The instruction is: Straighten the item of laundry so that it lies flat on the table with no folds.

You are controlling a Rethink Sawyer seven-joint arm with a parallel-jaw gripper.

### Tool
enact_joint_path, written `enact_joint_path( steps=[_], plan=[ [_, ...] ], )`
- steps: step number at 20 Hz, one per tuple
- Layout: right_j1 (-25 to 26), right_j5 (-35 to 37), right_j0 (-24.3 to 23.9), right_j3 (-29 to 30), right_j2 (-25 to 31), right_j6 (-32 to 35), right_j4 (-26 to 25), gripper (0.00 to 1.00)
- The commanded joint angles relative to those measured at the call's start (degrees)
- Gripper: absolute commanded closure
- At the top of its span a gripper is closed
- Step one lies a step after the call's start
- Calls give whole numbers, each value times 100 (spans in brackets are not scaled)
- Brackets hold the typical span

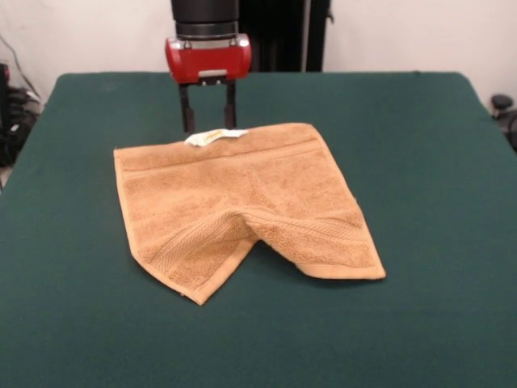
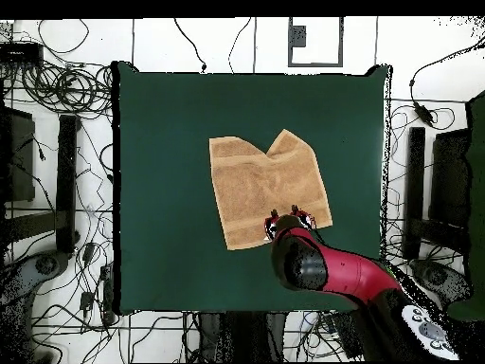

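The tan-orange towel (image 1: 242, 206) lies mid-table on the dark green table (image 1: 420, 162). Its edge away from the robot is puckered into a V-shaped notch, with a ridge running up from it and the two corners splayed apart. A white tag (image 1: 216, 136) sits on the edge nearest the robot. My gripper (image 1: 209, 125) stands upright just behind that edge, its fingers (image 1: 187, 109) spread apart with the tag between them, holding nothing. In the overhead view the gripper (image 2: 286, 216) sits at the towel's (image 2: 268, 185) lower right edge, with green table (image 2: 161, 190) all around.
Cables (image 2: 66, 90) and dark equipment (image 2: 19, 156) lie on the floor around the table in the overhead view. A black object (image 1: 502, 105) shows past the table's right edge in the front view.
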Motion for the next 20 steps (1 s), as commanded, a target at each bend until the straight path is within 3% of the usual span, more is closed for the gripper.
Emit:
enact_joint_path(
  steps=[1, 20],
  plan=[
    [269, 580, 0, -237, 725, 853, 240, 0],
    [283, 642, 51, -280, 690, 864, 276, 0]
  ],
)
